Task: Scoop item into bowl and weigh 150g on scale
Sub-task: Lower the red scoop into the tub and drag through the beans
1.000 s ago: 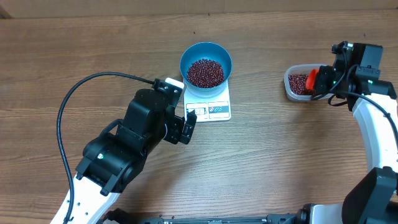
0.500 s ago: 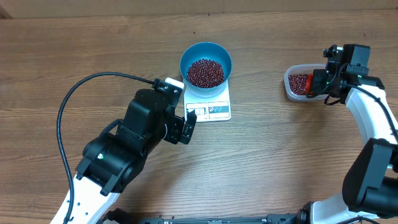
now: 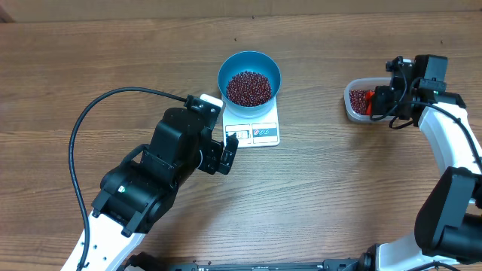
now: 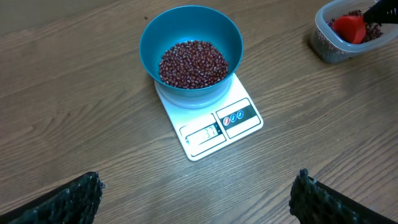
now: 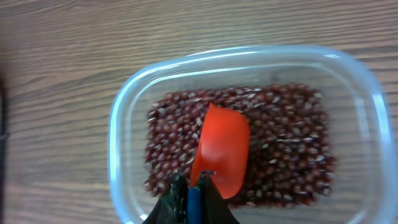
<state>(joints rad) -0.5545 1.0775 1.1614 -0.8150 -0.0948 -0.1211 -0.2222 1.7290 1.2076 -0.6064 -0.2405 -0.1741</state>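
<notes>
The left gripper is hovering above the bench, its fingers spread wide apart and holding nothing, just short of the scale. The scale is lying flat, with its display edge turned toward that gripper. The bowl is sitting on the scale's far part and is carrying a heap of beans. Well apart, off to the right, the right gripper is clamping the blue handle of the scoop. The scoop's cup is resting on more beans inside the tub, which is standing on the bench.
</notes>
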